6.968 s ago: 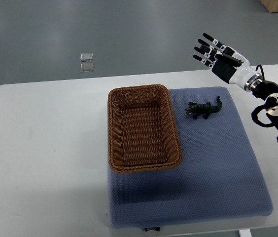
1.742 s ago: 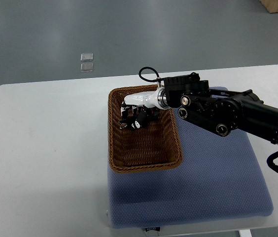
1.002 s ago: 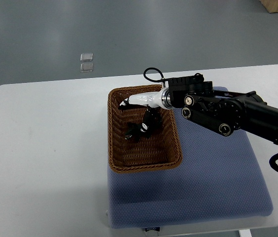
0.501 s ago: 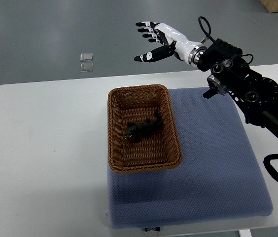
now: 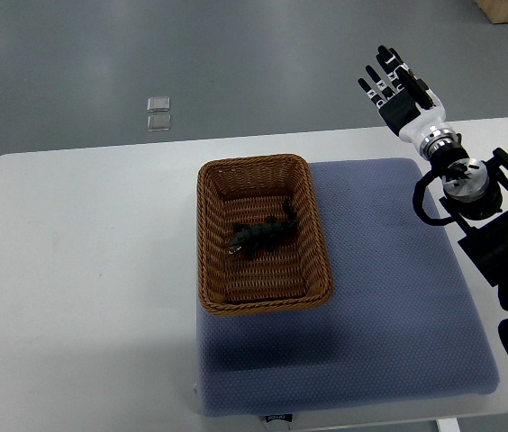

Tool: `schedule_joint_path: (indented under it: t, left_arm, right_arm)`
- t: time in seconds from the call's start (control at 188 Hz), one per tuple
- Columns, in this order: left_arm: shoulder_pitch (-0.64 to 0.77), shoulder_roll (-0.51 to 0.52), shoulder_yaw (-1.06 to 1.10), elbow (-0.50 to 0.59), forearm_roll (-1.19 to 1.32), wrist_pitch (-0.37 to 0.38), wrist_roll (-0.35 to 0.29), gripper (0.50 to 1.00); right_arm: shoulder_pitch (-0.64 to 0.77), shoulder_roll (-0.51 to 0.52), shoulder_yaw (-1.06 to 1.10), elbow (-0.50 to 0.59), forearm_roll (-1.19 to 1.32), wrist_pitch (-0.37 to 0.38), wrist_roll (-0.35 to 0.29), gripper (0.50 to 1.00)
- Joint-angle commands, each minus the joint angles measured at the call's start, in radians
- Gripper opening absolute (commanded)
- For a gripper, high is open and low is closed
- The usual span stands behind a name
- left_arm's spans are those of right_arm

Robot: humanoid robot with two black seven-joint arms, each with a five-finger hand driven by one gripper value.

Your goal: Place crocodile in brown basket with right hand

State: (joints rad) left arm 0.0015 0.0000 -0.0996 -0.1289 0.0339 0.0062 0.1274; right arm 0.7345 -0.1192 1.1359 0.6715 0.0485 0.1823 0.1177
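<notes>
Reaching in from the right edge, the right arm angles up toward 11 o'clock. It carries the robot hand [image 5: 399, 95] above the table's [image 5: 83, 270] far edge, at about 1 o'clock from the brown basket [image 5: 206, 236]. The robot hand is released: its fingers are straight and spread, touching nothing. The crocodile [image 5: 261, 238], small and dark, lies inside the basket near its middle, stretched from 8 o'clock to 2 o'clock. The basket sits on a blue pad [image 5: 389, 297].

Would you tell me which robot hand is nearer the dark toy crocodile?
Right. The right hand hovers open, up and right of the dark toy crocodile in the brown wicker basket; the left hand is out of view.
</notes>
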Motion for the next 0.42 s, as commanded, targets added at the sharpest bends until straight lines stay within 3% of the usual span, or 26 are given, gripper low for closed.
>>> schedule_joint_path:
  t: [0.0, 0.229, 0.41]
  left_arm:
    - [0.000, 0.000, 0.000, -0.003, 0.000, 0.000, 0.000, 1.000]
    - [0.000, 0.000, -0.002, -0.006, 0.000, 0.000, 0.000, 1.000]
    - [0.000, 0.000, -0.002, -0.006, 0.000, 0.000, 0.000, 1.000]
  right_arm:
    - [-0.047, -0.005, 0.002, -0.001, 0.051, 0.074, 0.000, 0.932]
    - [-0.119, -0.005, 0.002, -0.003, 0.051, 0.218, 0.000, 0.932]
    - [-0.125, -0.004, 0.001, -0.004, 0.051, 0.229, 0.010, 0.932]
